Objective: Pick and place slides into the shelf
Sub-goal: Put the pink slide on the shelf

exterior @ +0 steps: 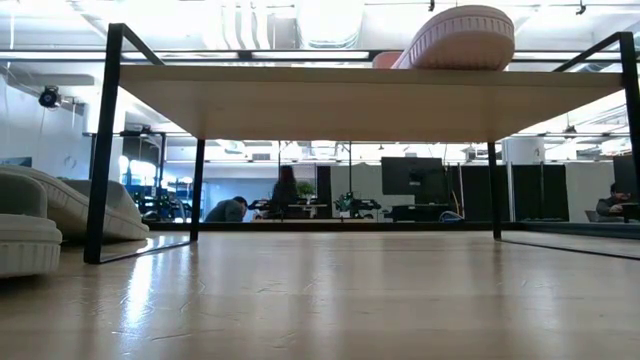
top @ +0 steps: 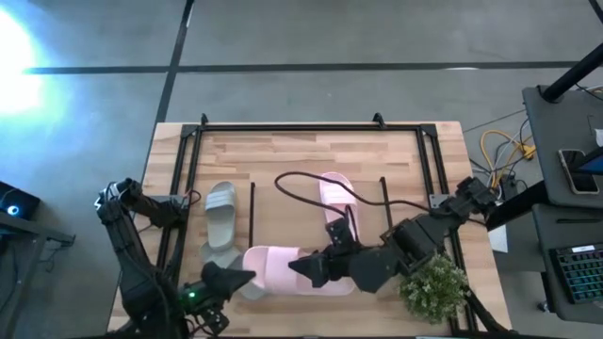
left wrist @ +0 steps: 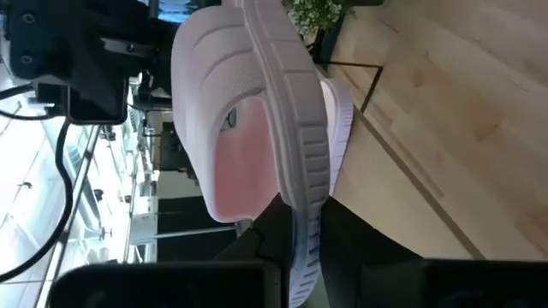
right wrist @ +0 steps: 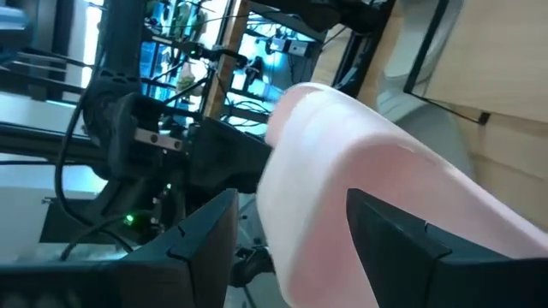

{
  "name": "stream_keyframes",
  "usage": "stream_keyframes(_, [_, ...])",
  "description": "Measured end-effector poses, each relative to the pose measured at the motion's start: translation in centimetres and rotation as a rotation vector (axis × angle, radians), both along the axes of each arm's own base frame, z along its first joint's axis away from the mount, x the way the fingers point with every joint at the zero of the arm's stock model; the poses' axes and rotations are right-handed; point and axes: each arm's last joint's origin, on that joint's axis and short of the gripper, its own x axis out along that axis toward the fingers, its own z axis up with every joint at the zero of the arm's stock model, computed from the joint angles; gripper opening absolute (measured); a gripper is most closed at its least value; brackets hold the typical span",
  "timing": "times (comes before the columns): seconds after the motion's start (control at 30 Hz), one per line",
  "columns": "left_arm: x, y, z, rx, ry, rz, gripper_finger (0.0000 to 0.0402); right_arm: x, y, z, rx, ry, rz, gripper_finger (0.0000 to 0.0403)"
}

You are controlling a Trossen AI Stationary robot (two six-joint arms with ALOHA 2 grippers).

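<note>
A pale pink slide [top: 275, 266] hangs near the table's front edge, with my left gripper [top: 243, 279] shut on its left end. My right gripper [top: 300, 268] is open, its fingers [right wrist: 394, 244] standing at that slide's middle; whether they touch it I cannot tell. A second pink slide [exterior: 460, 40] lies sole down on the shelf's plank top [exterior: 350, 100]. Two grey-green slides [top: 221, 217] rest on the table left of the shelf, one [exterior: 70, 205] behind the other [exterior: 25, 245]. My left gripper pinches the pink slide's sole rim [left wrist: 301, 244] at its left end between the two fingers, coming about level from the table's left. The slide reaches away from the fingers toward the right, clear of the table.
A small green plant [top: 433, 287] stands at the front right, under my right arm. A larger black tube frame [top: 311, 127] borders the table, and a black cable [top: 301, 188] runs across the shelf top. People sit in the room beyond [exterior: 285, 195].
</note>
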Motion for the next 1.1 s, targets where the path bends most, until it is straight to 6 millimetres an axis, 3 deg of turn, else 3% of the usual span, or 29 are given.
stream_keyframes(0.47, [1.5,1.4,0.1,-0.008,0.011,0.056,0.0019,1.9,-0.2,-1.5,0.004,0.013,0.050,0.0203])
stream_keyframes(0.63, [1.6,1.5,0.1,-0.016,0.006,0.060,0.0020,1.8,-0.5,-1.2,-0.014,0.007,0.054,0.0148])
stream_keyframes(0.87, [1.5,1.6,0.2,-0.096,-0.040,0.096,0.0048,1.7,-0.6,-1.1,-0.030,0.013,0.057,0.0022])
stream_keyframes(1.1, [-0.1,3.0,0.1,-0.375,-0.114,0.237,0.0067,1.6,-1.0,-1.3,-0.050,0.017,-0.033,0.0013])
